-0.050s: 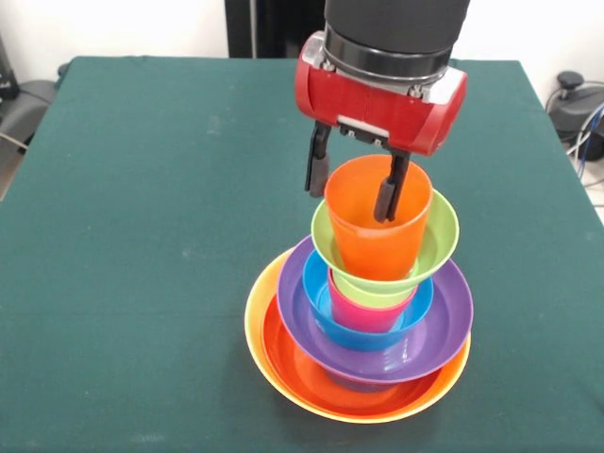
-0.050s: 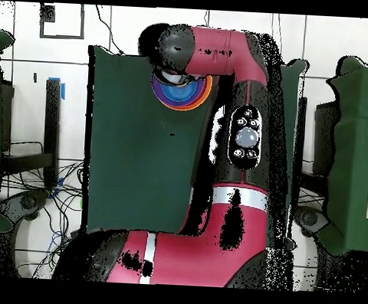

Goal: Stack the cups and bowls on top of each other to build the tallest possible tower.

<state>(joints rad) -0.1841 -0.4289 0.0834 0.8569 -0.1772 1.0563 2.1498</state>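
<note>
The orange cup (image 1: 379,224) tops the tower (image 1: 363,311), nested in the green bowl (image 1: 439,231) above blue, purple and yellow-orange bowls on the green surface (image 1: 142,236), with the gripper (image 1: 356,182) straddling its rim, one finger inside, not gripping it.

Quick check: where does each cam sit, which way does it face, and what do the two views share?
Front view: across the table from the robot, angled down at the tower; shows the wrist and the gripper, one finger outside the orange cup, one inside.
Overhead view: above the table, looking straight down, base at the bottom; the arm covers most of the tower.
Shared: tower, arm, green table.
</note>
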